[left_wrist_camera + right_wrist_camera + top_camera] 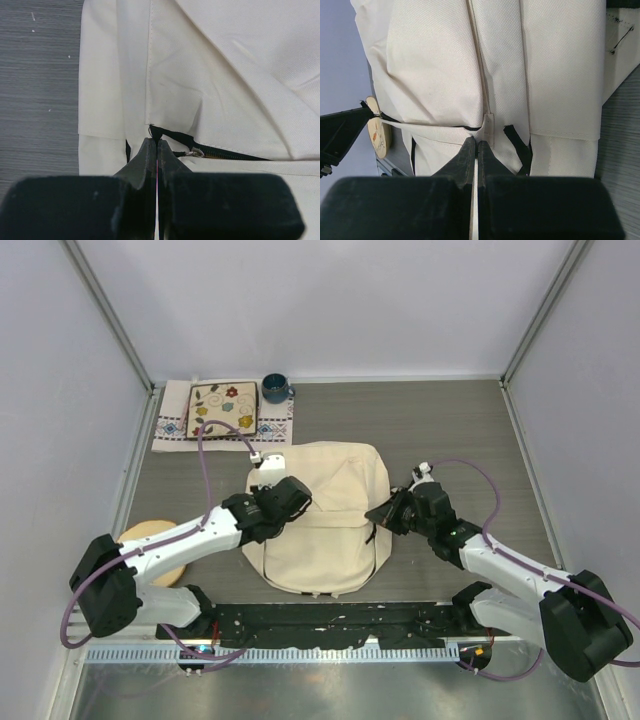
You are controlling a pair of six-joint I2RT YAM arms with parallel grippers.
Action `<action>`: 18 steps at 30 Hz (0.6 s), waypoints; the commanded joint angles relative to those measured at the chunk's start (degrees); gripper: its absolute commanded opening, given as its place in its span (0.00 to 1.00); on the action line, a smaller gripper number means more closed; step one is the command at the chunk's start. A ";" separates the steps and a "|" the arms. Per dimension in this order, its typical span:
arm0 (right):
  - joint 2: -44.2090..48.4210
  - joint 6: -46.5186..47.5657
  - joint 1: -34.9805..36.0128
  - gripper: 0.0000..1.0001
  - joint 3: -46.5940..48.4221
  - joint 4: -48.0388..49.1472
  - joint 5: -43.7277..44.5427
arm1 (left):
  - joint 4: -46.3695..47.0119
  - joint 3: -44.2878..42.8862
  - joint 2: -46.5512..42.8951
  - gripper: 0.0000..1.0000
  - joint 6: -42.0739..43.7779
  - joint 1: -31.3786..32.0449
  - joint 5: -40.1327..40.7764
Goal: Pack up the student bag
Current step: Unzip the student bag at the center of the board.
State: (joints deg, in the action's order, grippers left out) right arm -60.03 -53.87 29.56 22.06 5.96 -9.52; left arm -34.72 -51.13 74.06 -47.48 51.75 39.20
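Note:
The student bag (320, 520) is a cream fabric backpack lying flat in the middle of the table. My left gripper (298, 506) is at its left side. In the left wrist view it (156, 141) is shut on the black zipper pull (172, 136), beside the metal slider (196, 152) of a black zip. My right gripper (379, 512) is at the bag's right side. In the right wrist view it (476, 142) is shut, with its tips on the bag's seam (470, 131) next to a small cream tab (489, 127).
A patterned cloth (172, 428) with a flowered square plate (224, 408) lies at the back left, with a dark blue mug (275, 389) beside it. A round wooden disc (150, 540) lies at the left by my left arm. Enclosure walls stand on three sides.

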 commanded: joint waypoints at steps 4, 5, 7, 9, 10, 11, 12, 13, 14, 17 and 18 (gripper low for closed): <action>0.35 1.40 -0.47 0.01 2.02 -1.39 3.02 | -4.64 0.69 -1.47 0.00 2.22 -1.74 4.73; 0.53 1.74 -0.38 0.01 2.10 -1.47 2.84 | -5.00 0.16 -1.46 0.10 2.74 -1.82 5.01; 1.57 1.75 -0.38 0.04 2.11 -1.65 2.49 | -5.01 -0.02 -1.81 0.26 3.54 -1.82 4.31; 2.63 1.92 -0.38 0.11 1.93 -2.09 2.58 | -4.74 0.24 -2.52 0.51 3.98 -1.82 3.60; 3.86 2.10 -0.38 0.19 2.10 -2.61 2.84 | -5.09 0.33 -2.78 0.56 3.72 -1.91 3.43; 4.56 2.36 -0.38 0.25 2.54 -3.23 3.19 | -5.27 0.68 -3.13 0.61 3.11 -1.91 3.25; 5.27 2.88 -0.47 0.34 2.89 -4.88 3.54 | -5.44 0.95 -3.83 0.65 2.75 -1.91 3.25; 5.88 3.41 -0.38 0.38 3.33 -5.60 4.67 | -5.79 1.47 -4.27 0.68 2.57 -1.91 3.16; 7.28 3.85 -0.38 0.43 4.12 -7.78 5.21 | -5.97 1.65 -4.63 0.74 2.14 -1.91 3.16; 9.92 5.70 -0.47 0.62 5.53 -13.06 8.54 | -7.11 2.62 -6.91 0.83 1.61 -1.91 3.43; 10.54 6.22 -0.47 0.67 6.23 -15.51 9.25 | -7.29 2.79 -8.31 0.86 1.34 -1.91 3.60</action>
State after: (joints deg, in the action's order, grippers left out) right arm -53.08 -50.89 29.39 24.03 -2.57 -5.56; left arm -39.79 -49.21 69.67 -44.93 50.11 40.53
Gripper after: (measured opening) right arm 0.598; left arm 0.813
